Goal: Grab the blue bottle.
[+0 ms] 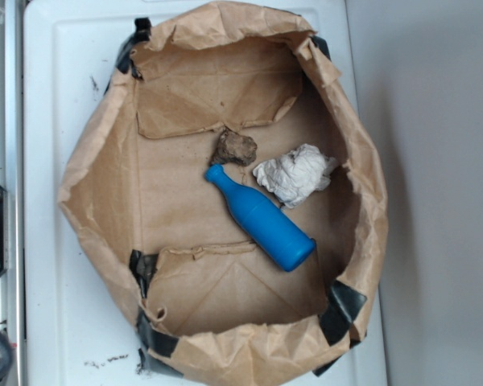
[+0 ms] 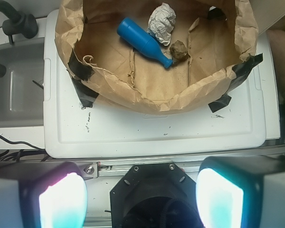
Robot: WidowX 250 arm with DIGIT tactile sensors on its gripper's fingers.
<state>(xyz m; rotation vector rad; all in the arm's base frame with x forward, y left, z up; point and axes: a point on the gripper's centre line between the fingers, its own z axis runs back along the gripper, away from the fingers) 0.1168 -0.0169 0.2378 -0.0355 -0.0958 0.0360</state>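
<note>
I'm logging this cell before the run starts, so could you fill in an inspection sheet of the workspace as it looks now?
Surface: white plastic lid carrying a brown paper bag tray with rolled-up walls, taped with black tape at the corners.
Job's things: blue bottle lies on its side inside the tray, neck toward the brown lump, ungrasped.
Clutter: white paper wad and a brown lump, both inside the tray near the bottle.
Tool: the tool is open, outside the tray, holding nothing.
Cables: black cables beside the lid in the wrist view.
Surroundings: grey tub beside the lid.
</note>
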